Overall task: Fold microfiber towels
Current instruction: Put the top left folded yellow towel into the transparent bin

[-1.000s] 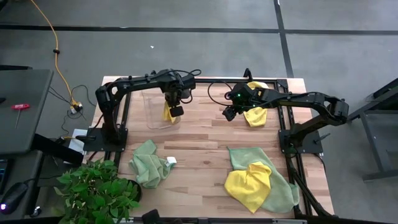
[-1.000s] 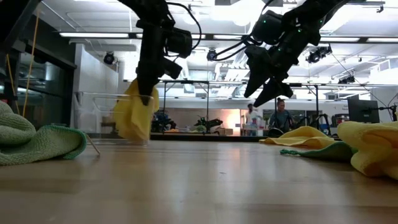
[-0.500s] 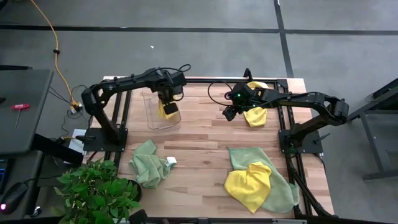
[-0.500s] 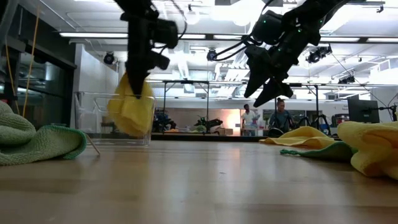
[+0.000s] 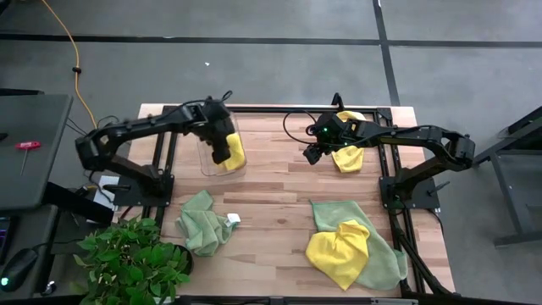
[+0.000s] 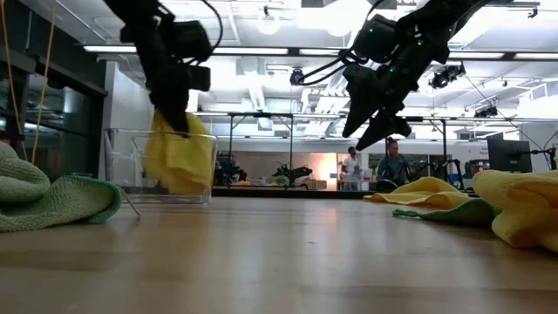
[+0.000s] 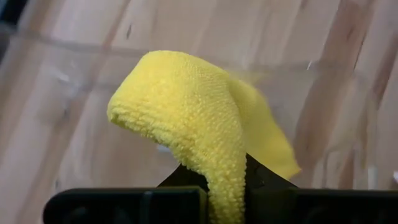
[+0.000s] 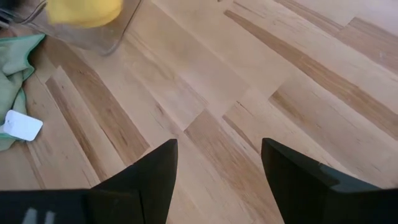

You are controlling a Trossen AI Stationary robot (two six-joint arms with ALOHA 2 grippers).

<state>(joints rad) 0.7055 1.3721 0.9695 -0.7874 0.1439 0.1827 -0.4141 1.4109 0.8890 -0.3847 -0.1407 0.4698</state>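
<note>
yellow towel [image 7: 186,118]: nubby matt cloth | bin [image 5: 206,157]: clear glossy plastic | table [image 5: 279,182]: smooth pale wood

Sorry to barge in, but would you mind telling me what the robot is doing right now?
It is folding microfiber towels. The left gripper is shut on a yellow towel and holds it over a clear bin at the table's back. The right gripper hangs open above the table, beside another yellow towel. More towels lie unfolded in front.

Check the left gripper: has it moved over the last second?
Yes. The left gripper, shut on the folded yellow towel, has shifted left from the clear bin's right edge to over its inside.
</note>
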